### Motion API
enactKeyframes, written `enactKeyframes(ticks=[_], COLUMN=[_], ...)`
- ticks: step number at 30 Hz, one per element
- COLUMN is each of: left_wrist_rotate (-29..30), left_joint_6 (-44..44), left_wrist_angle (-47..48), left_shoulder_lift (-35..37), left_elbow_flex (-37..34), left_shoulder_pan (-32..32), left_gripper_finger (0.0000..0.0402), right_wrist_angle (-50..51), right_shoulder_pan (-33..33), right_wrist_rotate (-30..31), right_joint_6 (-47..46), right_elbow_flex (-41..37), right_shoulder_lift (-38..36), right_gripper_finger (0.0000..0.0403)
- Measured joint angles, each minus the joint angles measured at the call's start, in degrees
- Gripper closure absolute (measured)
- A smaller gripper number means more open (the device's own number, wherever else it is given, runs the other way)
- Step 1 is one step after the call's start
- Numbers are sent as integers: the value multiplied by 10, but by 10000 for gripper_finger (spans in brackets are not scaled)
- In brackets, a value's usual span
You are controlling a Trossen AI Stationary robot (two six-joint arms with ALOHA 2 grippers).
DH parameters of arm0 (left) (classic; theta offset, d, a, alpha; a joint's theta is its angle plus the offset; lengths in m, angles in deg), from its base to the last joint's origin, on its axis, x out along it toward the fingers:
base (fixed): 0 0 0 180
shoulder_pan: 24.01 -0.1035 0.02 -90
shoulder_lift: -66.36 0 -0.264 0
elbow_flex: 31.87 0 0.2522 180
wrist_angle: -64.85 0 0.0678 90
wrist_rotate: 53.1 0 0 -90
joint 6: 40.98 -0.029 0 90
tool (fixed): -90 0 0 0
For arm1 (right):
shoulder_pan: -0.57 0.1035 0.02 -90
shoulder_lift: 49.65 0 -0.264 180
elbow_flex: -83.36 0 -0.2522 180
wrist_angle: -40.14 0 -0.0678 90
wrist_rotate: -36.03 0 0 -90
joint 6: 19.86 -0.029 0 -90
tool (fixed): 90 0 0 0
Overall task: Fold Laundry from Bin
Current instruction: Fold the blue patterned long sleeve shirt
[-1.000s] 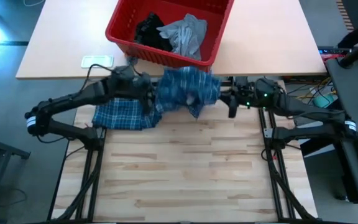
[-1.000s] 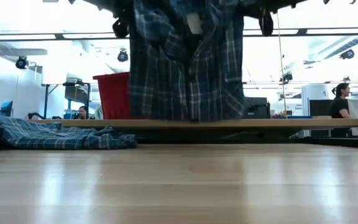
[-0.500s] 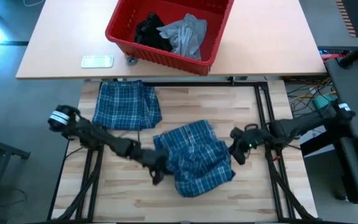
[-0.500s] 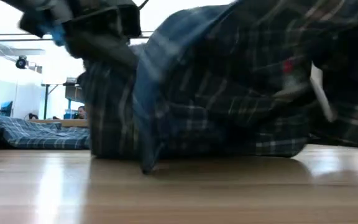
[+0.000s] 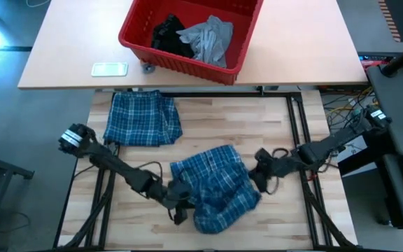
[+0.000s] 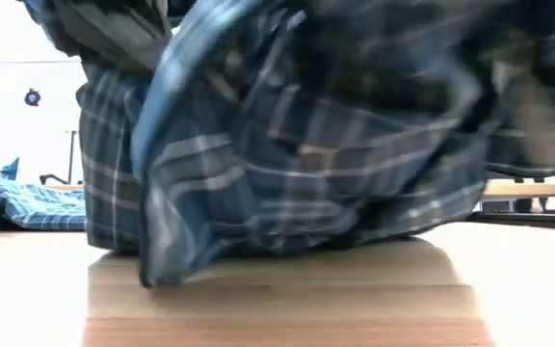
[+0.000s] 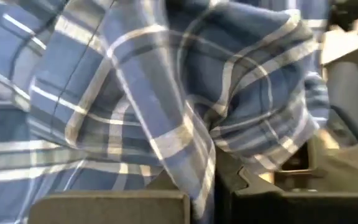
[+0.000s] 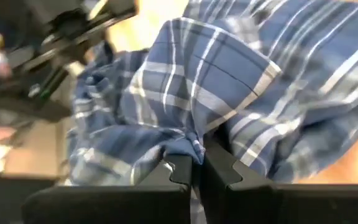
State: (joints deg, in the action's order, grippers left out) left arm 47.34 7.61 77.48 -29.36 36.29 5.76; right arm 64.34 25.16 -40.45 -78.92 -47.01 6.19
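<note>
A blue-and-white plaid shirt (image 5: 217, 187) lies bunched in the middle of the wooden table, its lower folds (image 6: 258, 253) on the tabletop. My left gripper (image 5: 182, 199) is shut on its left side and my right gripper (image 5: 256, 175) is shut on its right side. The red bin (image 5: 137, 38) stands on the far desk. In it lie a light grey T-shirt (image 5: 208, 38) and a small black garment (image 5: 170, 35). My left gripper pinches a bunched fold of the plaid shirt (image 7: 205, 177) between its two shut fingers, slanting down from the table's left side. The cloth rises from the fingers in slack folds. How many layers are held, I cannot tell. My right gripper pinches a gathered fold of the plaid shirt (image 8: 191, 148) between its two shut fingers, slanting down from the table's right side. The cloth spreads away from the fingers in slack folds, and the shirt's lower part rests on the table.
A second plaid garment (image 5: 143, 119) lies folded at the wooden table's far left. A small white flat object (image 5: 109, 68) lies on the far desk, left of the bin. Bare wood shows along the table's near edge (image 5: 208, 238).
Both grippers, still shut on the shirt, have come down and toward the table's near edge from high over its far edge. The shirt hung spread between them. It now sits bunched on the middle of the table, its lower part on the wood.
</note>
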Motion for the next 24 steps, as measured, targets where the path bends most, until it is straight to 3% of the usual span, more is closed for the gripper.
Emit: enactKeyframes(ticks=[6,12,18,24], left_wrist_rotate=[63,78,106,172], left_joint_6=[16,127,163,207], left_wrist_angle=[22,-97,-255,-201], left_shoulder_lift=[131,216,287,360], left_elbow_flex=[-100,-277,-377,-392], left_shoulder_pan=[-61,-161,-205,-228], left_gripper_finger=[401,401,401,401], right_wrist_angle=[10,-27,-32,-13], right_shoulder_pan=[-171,-349,-405,-448], right_wrist_rotate=[-43,-185,-245,-260], right_joint_6=[29,62,136,182], right_elbow_flex=[43,68,159,274], right_shoulder_lift=[57,167,260,342], right_gripper_finger=[394,394,394,394])
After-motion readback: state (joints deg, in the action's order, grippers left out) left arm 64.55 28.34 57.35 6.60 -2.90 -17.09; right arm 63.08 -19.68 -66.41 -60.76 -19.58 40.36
